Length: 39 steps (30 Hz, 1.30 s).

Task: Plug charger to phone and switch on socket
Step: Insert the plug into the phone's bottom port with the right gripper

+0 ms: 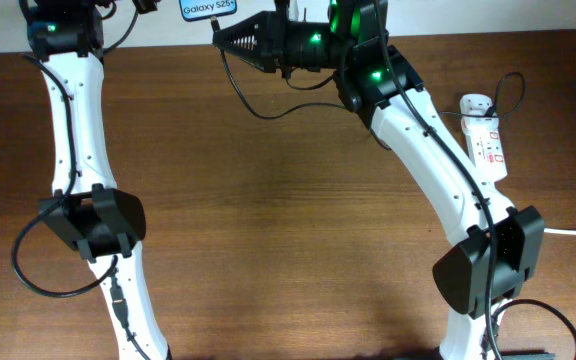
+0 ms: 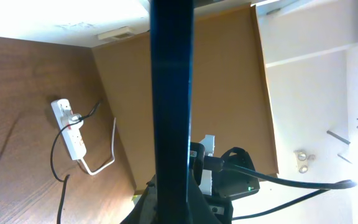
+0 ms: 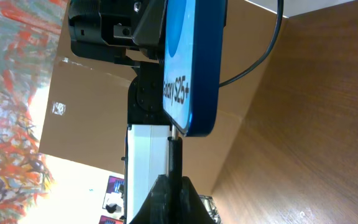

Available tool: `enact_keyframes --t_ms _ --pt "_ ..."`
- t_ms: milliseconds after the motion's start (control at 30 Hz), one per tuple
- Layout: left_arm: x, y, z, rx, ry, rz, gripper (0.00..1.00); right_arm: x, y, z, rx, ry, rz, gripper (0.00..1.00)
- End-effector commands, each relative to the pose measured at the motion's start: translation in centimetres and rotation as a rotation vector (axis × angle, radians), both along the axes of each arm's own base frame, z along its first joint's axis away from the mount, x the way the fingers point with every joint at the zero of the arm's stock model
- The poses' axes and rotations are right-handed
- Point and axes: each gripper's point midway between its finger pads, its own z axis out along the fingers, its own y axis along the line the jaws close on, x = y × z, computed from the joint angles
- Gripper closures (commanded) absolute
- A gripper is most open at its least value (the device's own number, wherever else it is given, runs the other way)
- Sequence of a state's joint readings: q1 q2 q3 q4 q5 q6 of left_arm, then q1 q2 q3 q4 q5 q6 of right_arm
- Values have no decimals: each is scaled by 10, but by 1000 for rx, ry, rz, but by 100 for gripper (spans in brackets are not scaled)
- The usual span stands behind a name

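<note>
The phone [image 1: 208,9], with a blue screen reading "Galaxy S25", is held up at the far edge of the table. My left gripper [image 2: 173,202] is shut on it, and its dark edge [image 2: 173,93] runs straight up the left wrist view. My right gripper [image 1: 220,40] [image 3: 174,186] is shut on the charger plug [image 3: 174,149]. The plug tip meets the phone's lower edge [image 3: 194,62]; how deep it sits I cannot tell. The thin black cable [image 1: 258,105] trails right to a white adapter [image 1: 476,103] in the socket [image 1: 486,140] [image 2: 70,127].
The socket's thick white cord [image 1: 573,232] runs off the right edge. A brown board [image 2: 185,74] stands at each side of the table. My two white arms cross the left side [image 1: 68,120] and the right side [image 1: 438,160] of the wooden table [image 1: 268,230].
</note>
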<state>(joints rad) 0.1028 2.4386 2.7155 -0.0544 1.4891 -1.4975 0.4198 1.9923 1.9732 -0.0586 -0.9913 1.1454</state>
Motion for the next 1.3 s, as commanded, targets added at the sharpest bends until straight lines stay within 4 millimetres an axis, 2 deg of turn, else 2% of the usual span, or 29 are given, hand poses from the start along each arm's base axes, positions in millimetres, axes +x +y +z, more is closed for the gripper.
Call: enact_keyframes --t_ms 0,567,900,1267 --pt "-6 -2 11 1 -21 -3 100 -2 2 7 3 -15 -9 96" --pt "-8 -3 13 7 -60 -12 100 -3 4 11 11 -38 -9 96" --pt "-10 -4 13 7 -47 -20 100 4 2 6 -3 -15 -53 96" --pt "-3 2 15 5 -81 21 100 -10 4 8 7 -15 36 96"
